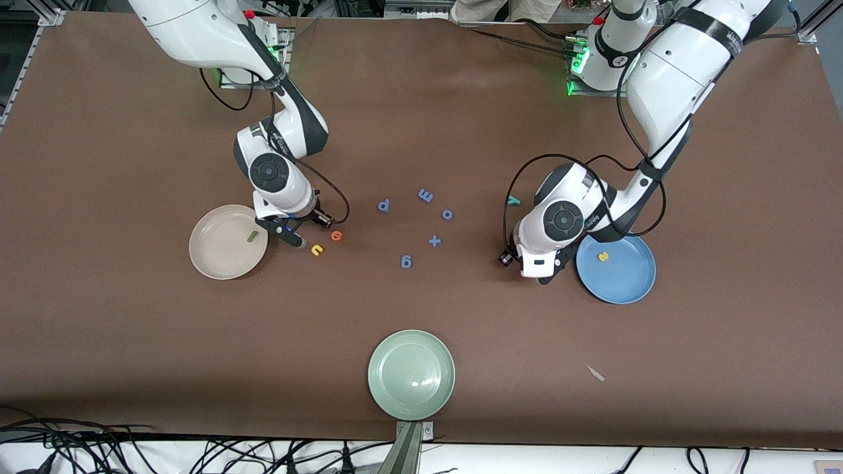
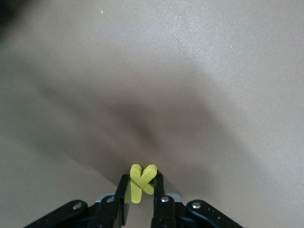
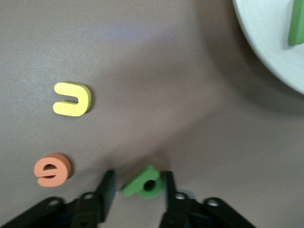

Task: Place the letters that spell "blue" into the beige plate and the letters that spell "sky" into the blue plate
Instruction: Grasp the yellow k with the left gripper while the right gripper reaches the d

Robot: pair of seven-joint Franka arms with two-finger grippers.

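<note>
Your left gripper (image 2: pixel 141 187) is clamped on the yellow "k" (image 2: pixel 141 180) low over the table, with the blue plate (image 1: pixel 625 283) just beside it at about three o'clock in the front view. That short sideways carry is what the coming move turns on. Your right gripper (image 3: pixel 137 187) straddles the green "b" (image 3: pixel 145 183), jaws either side but not clearly touching it, with the beige plate (image 1: pixel 214 260) at nine o'clock.
</note>
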